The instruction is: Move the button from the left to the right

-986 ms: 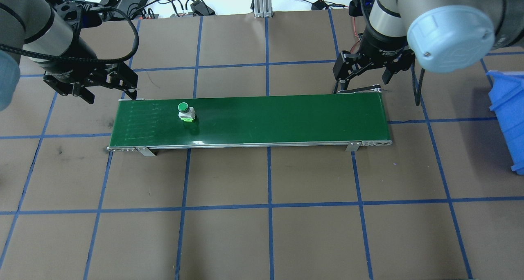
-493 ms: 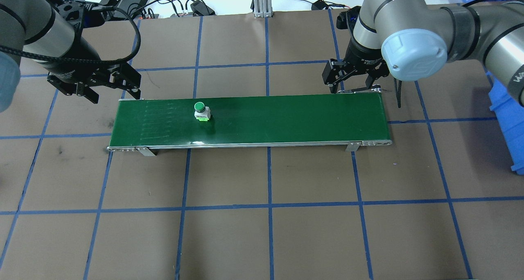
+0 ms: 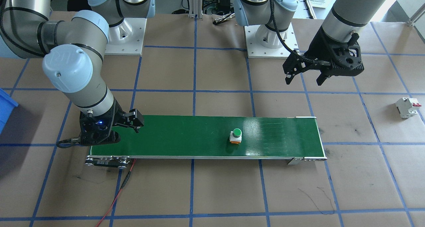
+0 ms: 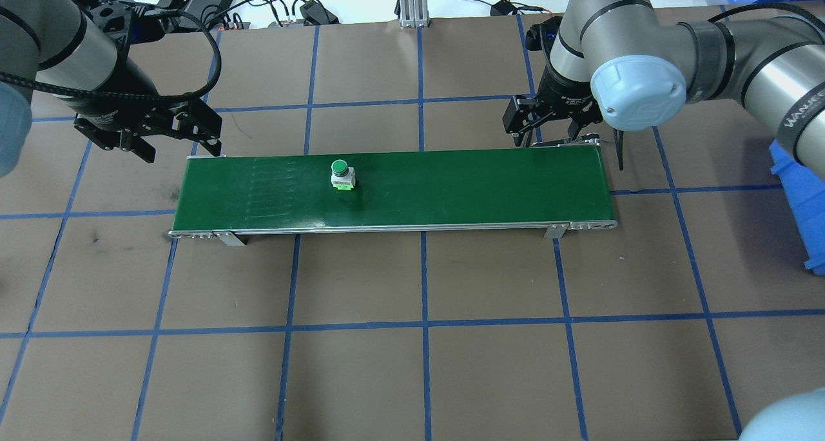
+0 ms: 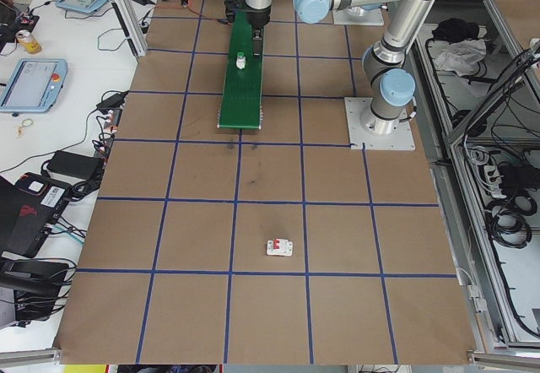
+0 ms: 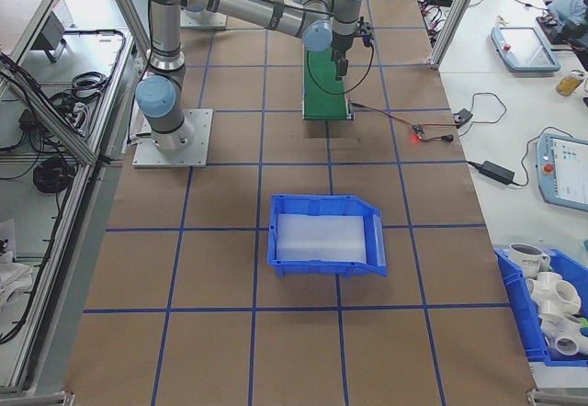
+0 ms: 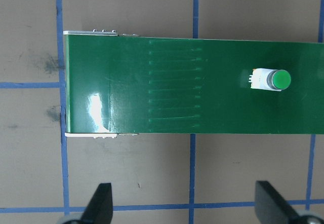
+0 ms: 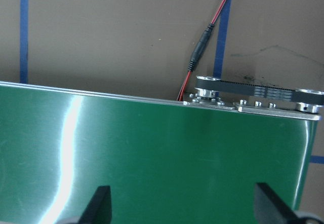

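Observation:
The button (image 4: pixel 341 174), with its green cap, white body and orange base, stands upright on the green conveyor belt (image 4: pixel 451 186), left of the belt's middle. It also shows as the button (image 3: pixel 236 135) and the button (image 7: pixel 271 79). My left gripper (image 4: pixel 177 143) hangs open and empty behind the belt's left end, well clear of the button. The left wrist view looks down on the belt (image 7: pixel 152 82) from between its spread fingers (image 7: pixel 101 203). My right gripper (image 4: pixel 544 135) is open and empty over the back edge of the belt's right end (image 8: pixel 152 158).
A white circuit breaker (image 3: pixel 407 107) with a red lever lies on the brown mat far out on my left. A blue bin (image 4: pixel 799 183) stands to the right of the belt. A red wire (image 3: pixel 123 184) trails from the belt's motor end.
The button has travelled to the right along the belt, still upright. My right arm swung in, bringing its gripper slightly left at the belt's right end. The left gripper barely moved.

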Available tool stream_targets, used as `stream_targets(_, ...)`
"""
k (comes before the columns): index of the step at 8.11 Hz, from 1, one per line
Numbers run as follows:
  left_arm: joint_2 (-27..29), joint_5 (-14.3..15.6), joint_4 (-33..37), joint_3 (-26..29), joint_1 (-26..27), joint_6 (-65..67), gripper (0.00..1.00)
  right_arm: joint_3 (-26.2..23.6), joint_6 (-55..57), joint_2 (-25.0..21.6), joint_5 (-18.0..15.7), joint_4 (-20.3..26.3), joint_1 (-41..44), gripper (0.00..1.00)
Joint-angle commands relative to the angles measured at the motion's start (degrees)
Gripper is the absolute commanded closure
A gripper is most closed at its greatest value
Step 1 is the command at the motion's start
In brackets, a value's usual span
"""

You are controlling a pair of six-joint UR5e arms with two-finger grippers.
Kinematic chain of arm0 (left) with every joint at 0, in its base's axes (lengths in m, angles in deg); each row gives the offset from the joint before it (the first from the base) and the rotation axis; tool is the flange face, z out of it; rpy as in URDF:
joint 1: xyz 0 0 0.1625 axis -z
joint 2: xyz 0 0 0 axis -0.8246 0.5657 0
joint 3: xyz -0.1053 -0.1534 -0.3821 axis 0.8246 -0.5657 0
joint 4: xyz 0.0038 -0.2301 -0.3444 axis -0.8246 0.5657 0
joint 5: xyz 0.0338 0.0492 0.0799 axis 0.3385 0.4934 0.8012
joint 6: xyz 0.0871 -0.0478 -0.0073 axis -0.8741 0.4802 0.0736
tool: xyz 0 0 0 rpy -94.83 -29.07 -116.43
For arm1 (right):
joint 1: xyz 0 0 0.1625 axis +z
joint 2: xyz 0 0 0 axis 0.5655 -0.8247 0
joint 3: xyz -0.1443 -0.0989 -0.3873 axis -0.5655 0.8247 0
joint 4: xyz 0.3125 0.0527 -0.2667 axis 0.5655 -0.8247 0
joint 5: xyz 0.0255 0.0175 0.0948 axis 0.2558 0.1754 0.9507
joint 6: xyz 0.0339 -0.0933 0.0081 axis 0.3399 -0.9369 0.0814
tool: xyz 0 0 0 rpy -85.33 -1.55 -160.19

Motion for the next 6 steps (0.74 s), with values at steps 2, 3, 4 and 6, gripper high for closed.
stream_targets(2,-0.41,0.09,0.02,-0.05,-0.03,0.00,0.00,-0.01,5.88,0.16,8.33,-0.78,-0.08,0.00)
stream_targets(3,-0.42,0.09,0.02,-0.05,-0.03,0.00,0.00,-0.18,6.15,0.16,8.51,-1.40,-0.08,0.00)
stream_targets(4,-0.42,0.09,0.02,-0.05,0.06,0.00,0.00,-0.27,7.81,0.16,9.99,-1.66,-0.08,0.00)
stream_targets(6,-0.50,0.00,0.02,-0.05,-0.03,0.09,0.00,-0.45,9.14,0.07,10.09,-1.58,0.01,0.00)
